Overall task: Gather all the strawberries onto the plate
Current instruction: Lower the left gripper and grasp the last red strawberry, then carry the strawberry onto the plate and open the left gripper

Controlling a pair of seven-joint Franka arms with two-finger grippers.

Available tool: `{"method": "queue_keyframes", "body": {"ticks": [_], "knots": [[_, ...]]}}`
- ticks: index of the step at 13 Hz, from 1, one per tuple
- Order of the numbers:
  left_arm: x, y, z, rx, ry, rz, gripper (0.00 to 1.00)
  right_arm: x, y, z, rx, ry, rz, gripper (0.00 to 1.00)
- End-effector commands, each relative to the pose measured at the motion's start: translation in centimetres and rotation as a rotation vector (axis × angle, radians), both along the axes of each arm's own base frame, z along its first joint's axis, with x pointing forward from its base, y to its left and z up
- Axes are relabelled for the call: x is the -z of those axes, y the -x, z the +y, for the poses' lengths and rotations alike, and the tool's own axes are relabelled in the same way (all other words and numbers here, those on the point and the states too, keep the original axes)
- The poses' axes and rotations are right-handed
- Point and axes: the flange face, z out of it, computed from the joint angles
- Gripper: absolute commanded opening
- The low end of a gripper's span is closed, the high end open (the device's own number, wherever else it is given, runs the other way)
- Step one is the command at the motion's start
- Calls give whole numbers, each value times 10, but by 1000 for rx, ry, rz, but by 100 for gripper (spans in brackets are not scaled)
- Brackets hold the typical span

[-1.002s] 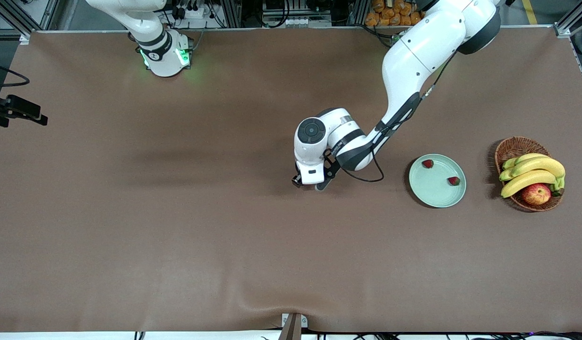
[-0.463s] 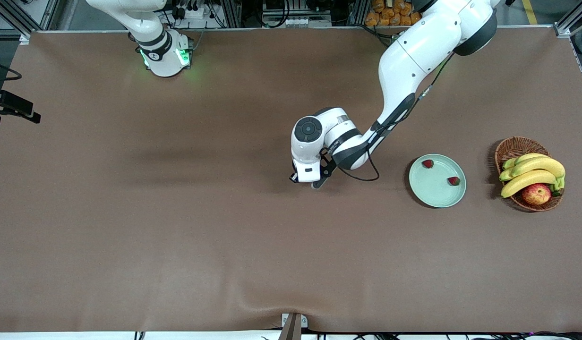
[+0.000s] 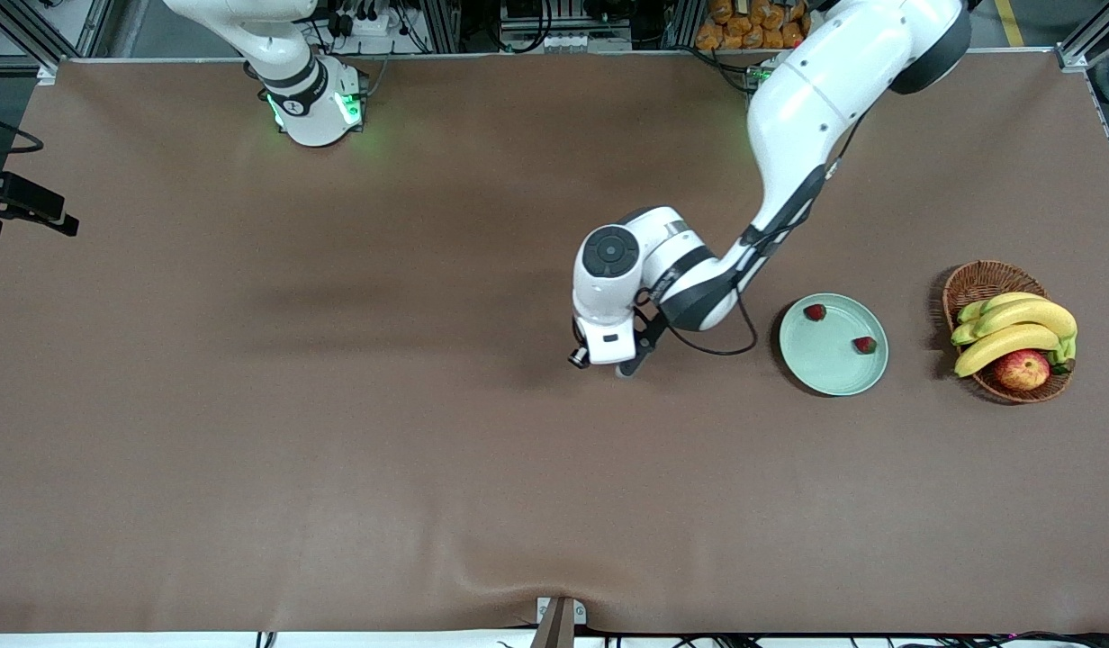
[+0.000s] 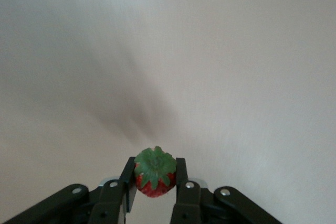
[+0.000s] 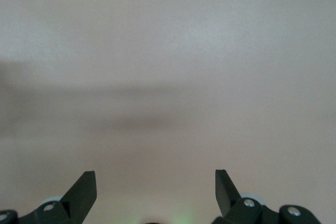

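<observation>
A strawberry (image 4: 155, 172) is pinched by the left gripper (image 4: 155, 190) over bare table beside the plate (image 3: 833, 345); the waiting right gripper (image 5: 155, 190) is spread.

Plate (image 3: 832, 369), mint-green: two strawberries (image 3: 815, 312) (image 3: 865, 344) were held in it. Wicker basket (image 3: 978, 279), with bananas (image 3: 1014, 328) and an apple (image 3: 1023, 369), was set beside it. Left gripper (image 3: 608, 355) was positioned over bare table (image 3: 338, 450).
</observation>
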Motion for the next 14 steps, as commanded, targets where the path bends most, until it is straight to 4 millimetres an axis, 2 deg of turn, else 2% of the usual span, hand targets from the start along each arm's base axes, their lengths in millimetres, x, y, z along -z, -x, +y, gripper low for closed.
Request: {"method": "queue_keyframes", "body": {"ticks": [1,4,5,7,9,10,13,14], "knots": [[-29,5,50,130,-151,42,0,-8,2,4,10,9,-4,100],[-39,7,134,252,-233,112,0,-8,1,2,12,10,-11,100],[-31,10,170,297,-255,155,0,-9,-1,2,13,15,-23,100],[-16,2,241,378,-260,239,2,-14,-3,2,12,14,-34,100],[-7,-12,315,451,-229,301,10,-14,-2,0,16,16,-34,100],[-1,-14,338,472,-214,324,14,-13,-2,-1,17,14,-31,100],[19,-15,369,490,-183,343,33,-12,-2,2,12,13,-25,100],[19,-17,373,511,-175,337,46,-11,-4,4,6,13,-24,100]]}}
